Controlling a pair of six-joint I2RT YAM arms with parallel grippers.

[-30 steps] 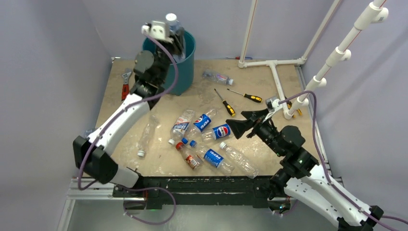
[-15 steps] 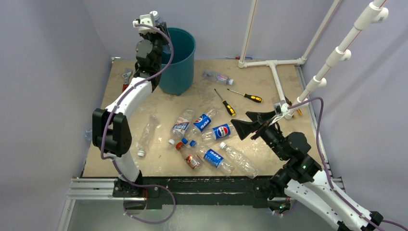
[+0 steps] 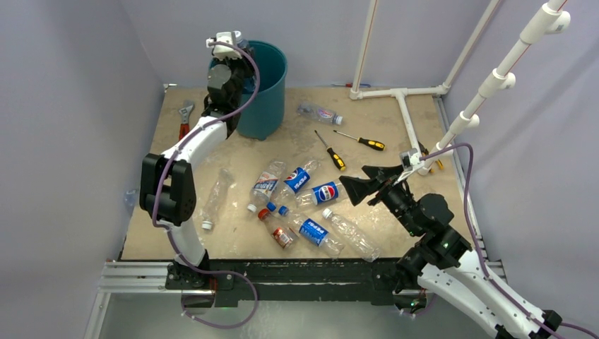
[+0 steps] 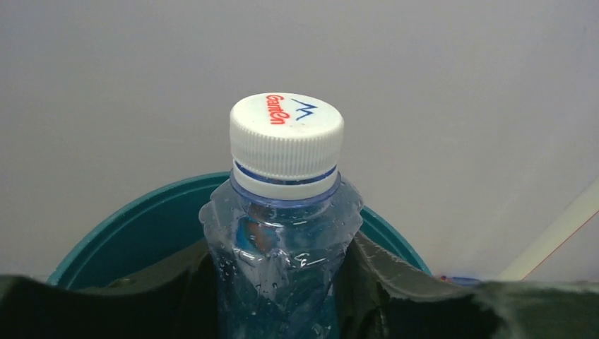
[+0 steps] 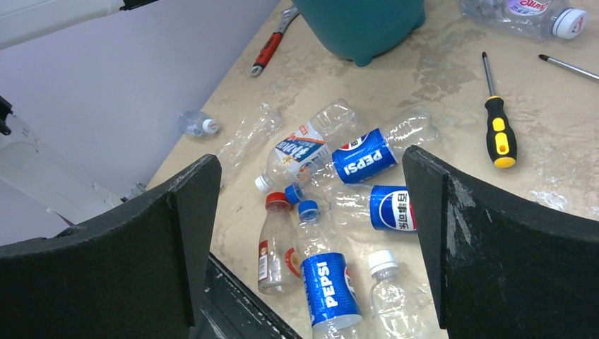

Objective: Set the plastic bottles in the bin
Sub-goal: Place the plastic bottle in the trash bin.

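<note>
My left gripper is opening around a clear crushed bottle with a white cap. It still has the bottle upright at the near left rim of the teal bin, whose rim shows behind the bottle. My right gripper is open and empty, above several bottles lying in the middle of the table: Pepsi bottles, a red-capped one and a white-capped one. One clear bottle lies to the left. Another lies right of the bin.
Two yellow-and-black screwdrivers lie right of the middle. A red-handled wrench lies left of the bin. A white pipe frame stands at the back right. A small bottle lies off the table's left edge.
My left arm folded upright and lowered the held bottle at the bin's rim. The right gripper drew slightly right, then stayed.
</note>
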